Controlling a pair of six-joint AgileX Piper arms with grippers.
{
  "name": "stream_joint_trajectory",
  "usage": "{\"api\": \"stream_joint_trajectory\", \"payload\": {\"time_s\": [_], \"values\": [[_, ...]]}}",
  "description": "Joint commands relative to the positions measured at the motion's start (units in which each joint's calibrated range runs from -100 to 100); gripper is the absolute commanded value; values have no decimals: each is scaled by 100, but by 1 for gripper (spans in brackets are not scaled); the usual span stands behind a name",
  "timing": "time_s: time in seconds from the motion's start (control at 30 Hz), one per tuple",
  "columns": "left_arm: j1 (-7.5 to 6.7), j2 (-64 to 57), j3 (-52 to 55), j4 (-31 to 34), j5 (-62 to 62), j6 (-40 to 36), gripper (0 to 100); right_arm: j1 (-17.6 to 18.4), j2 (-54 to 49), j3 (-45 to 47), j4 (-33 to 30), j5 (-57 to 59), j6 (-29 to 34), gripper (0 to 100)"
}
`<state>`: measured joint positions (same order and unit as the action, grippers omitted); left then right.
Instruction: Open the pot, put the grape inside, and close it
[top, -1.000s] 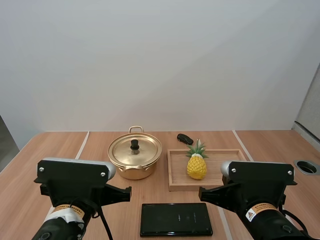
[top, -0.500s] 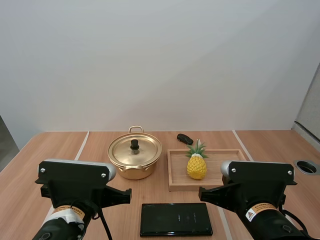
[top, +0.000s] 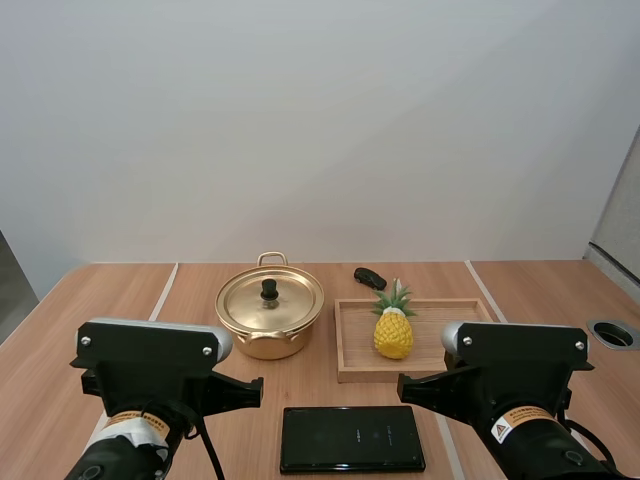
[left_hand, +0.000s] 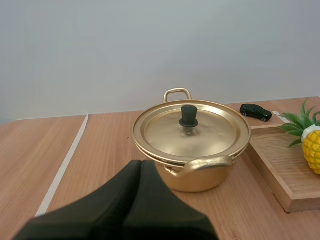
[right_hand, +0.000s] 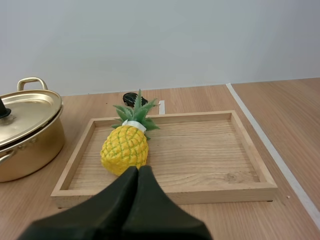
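Seeing our left gripper and right gripper both pressed together; gold pot shiny, lid on (black knob), two loop handles. Pineapple in wooden tray.

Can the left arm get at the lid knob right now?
Probably yes: the left hand, shut, faces the pot with nothing between, and the black knob stands clear atop the lid.

Pot stands left of tray, pineapple in tray.

Open table left of pot; tray with pineapple close right; black slab in front.
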<state>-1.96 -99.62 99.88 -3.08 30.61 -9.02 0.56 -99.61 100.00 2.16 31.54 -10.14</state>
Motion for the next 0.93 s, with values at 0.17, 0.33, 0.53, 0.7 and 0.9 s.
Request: {"api": "stream_joint_trajectory", "payload": {"time_s": [0.17, 0.33, 0.53, 0.7, 0.9], "values": [[13, -38, 12, 6, -127, -57, 0, 9, -39, 0, -26, -46, 25, 0], [13, -38, 12, 6, -127, -57, 0, 9, -39, 0, -26, -46, 25, 0], [13, -38, 12, 6, -127, -57, 0, 9, -39, 0, -26, -46, 25, 0], [13, -38, 12, 6, -127, -57, 0, 9, -39, 0, -26, -46, 25, 0], [13, -38, 12, 6, -127, -57, 0, 9, -39, 0, -26, -46, 25, 0]]}}
